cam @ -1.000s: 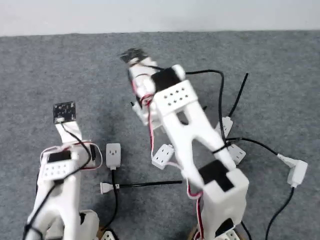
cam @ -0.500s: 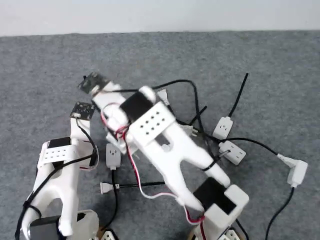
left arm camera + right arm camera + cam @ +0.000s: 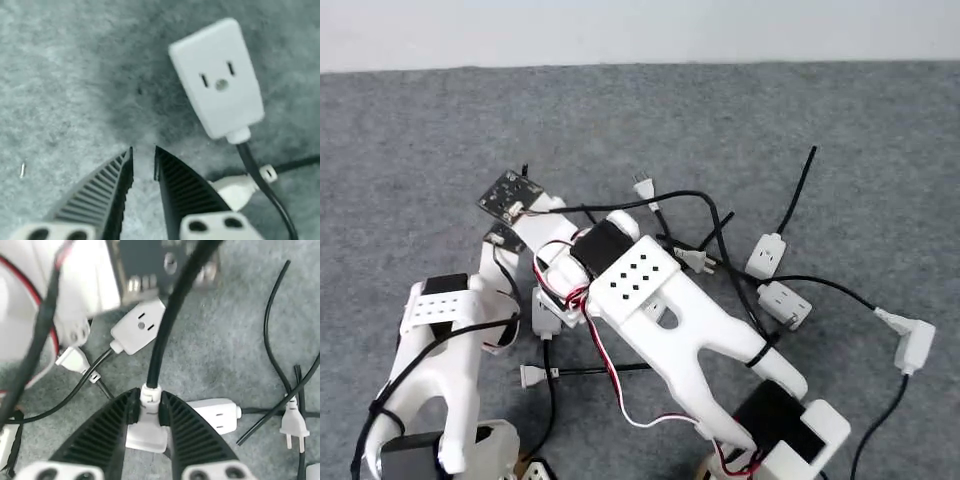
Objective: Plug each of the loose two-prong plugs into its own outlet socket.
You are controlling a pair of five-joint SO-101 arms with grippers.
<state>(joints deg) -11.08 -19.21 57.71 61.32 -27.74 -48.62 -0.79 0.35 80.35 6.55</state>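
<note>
Grey felt tabletop point(image 3: 420, 130), strewn with black cords and white fittings.

Right hand point(image 3: 148, 399): clamped on a white block point(image 3: 145, 437) at the end of a black cord point(image 3: 170, 315); whether this block is a plug or a socket cannot be told.

Left hand point(image 3: 143, 152): fingers narrowed to a slit, nothing between them, over bare felt.

Near socket point(image 3: 217, 77): face up, just beside the left hand. In the high view it lies lower left of centre, partly covered by the arms. Its cord passes a small plug point(image 3: 235, 190).

Further sockets: upper socket point(image 3: 765, 256) and lower socket point(image 3: 786, 304), near each other, right of centre.

Loose plugs: top plug point(image 3: 643, 187) above centre; middle plug point(image 3: 692, 260) among crossing cords. The angled plug point(image 3: 915, 345) at the right edge is already in a socket.

Obstructions: right arm point(image 3: 660, 310) lies slantwise across the middle, over several cords. The left arm's wrist point(image 3: 82, 285) crowds the near socket.
</note>
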